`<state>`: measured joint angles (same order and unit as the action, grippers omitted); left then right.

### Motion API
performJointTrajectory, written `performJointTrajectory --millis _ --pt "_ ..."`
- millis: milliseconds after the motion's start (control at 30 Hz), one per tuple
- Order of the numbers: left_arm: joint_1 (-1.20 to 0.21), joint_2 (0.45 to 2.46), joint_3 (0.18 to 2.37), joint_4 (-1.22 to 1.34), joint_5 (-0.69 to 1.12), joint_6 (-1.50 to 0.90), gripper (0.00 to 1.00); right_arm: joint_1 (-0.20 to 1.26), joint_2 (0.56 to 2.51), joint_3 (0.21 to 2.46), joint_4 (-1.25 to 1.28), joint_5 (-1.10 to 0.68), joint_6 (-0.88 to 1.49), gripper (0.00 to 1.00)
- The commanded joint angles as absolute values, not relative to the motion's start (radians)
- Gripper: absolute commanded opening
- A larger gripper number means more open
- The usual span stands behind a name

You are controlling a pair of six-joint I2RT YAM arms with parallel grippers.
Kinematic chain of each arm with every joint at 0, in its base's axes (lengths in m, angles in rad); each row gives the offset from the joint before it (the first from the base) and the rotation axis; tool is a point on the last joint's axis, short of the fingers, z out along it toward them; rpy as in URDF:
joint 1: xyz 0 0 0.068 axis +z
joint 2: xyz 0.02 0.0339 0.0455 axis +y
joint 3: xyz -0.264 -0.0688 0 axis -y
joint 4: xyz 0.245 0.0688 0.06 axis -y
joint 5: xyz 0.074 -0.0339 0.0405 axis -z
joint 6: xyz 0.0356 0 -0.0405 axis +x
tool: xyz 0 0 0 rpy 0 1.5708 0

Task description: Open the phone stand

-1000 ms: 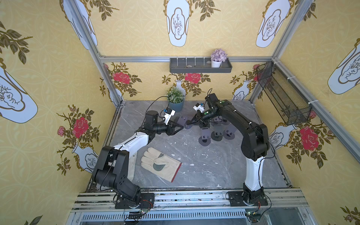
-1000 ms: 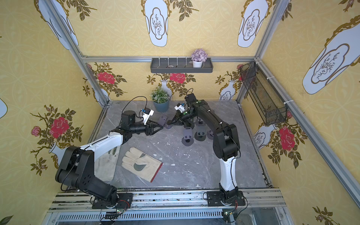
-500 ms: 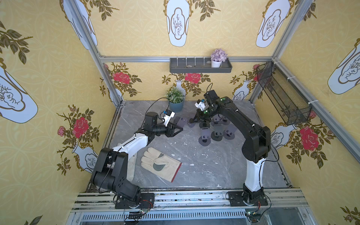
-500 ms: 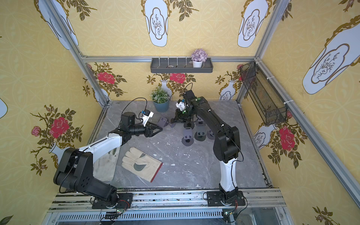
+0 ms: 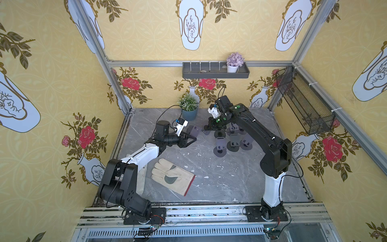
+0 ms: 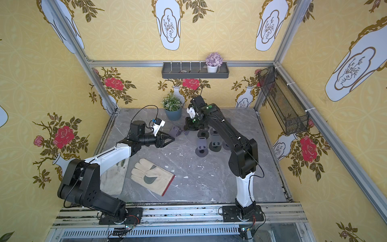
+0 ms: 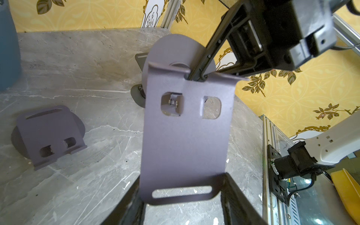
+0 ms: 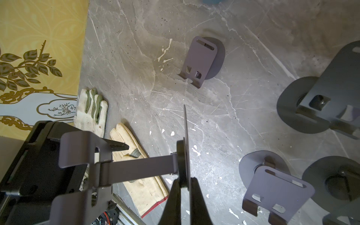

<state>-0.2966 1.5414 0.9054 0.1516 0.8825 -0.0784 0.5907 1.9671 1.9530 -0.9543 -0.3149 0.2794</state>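
Grey stand [image 5: 193,132]: off the desk [image 5: 209,178], hung in the air between the two pincers, not far from the pot [image 5: 189,114].
Plate [image 7: 185,136]: faces the left wrist camera, slotted end nearest it.
Base [image 8: 186,148]: a thin disc, seen edge-on from the right wrist.
Left pincer [image 7: 183,194]: clamped across the slotted end of the plate, a finger [image 7: 233,191] on each side edge.
Right pincer [image 8: 185,187]: closed tight on the rim of the base.
Change: a second ago the pincers stood in nearly the same places, with the stand held between them. Now the left has hardly moved and the right wrist has swung a little toward the back wall, so plate and base are pulled apart.
Link [image 8: 140,165]: stretched almost straight from plate to base.
Meaning: the fold looks largely undone. What seems left is to set the angle and stand it down.
Other stands [image 5: 219,145]: a cluster on the desk under the right arm, plates raised.
Risk: the grip on the thin rim could slip.
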Motion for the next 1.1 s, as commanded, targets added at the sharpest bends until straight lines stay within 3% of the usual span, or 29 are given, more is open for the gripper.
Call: performJointTrajectory --millis 0,300,567,600,700,767,1067 --pt "-0.290 1.546 0.899 0.077 0.868 -0.054 0.45 0.588 1.945 1.954 -0.925 0.033 0.295 0.00" --pt "-0.290 1.540 0.897 0.069 0.868 -0.054 0.44 0.608 1.925 1.952 -0.922 0.114 0.276 0.00" --pt "-0.296 1.541 0.910 0.074 0.866 -0.071 0.47 0.631 1.918 1.924 -0.867 -0.030 0.266 0.00" --pt "-0.296 1.540 0.914 0.084 0.867 -0.086 0.52 0.631 1.918 1.919 -0.863 -0.038 0.272 0.00" --pt "-0.296 1.546 0.916 0.159 0.846 -0.191 0.86 0.629 1.909 1.898 -0.847 -0.052 0.295 0.00" --pt "-0.295 1.557 0.902 0.263 0.829 -0.329 0.98 0.619 1.897 1.878 -0.824 -0.067 0.324 0.00" --pt "-0.308 1.637 0.716 0.987 0.727 -1.104 0.99 0.586 1.854 1.812 -0.721 -0.115 0.448 0.00"
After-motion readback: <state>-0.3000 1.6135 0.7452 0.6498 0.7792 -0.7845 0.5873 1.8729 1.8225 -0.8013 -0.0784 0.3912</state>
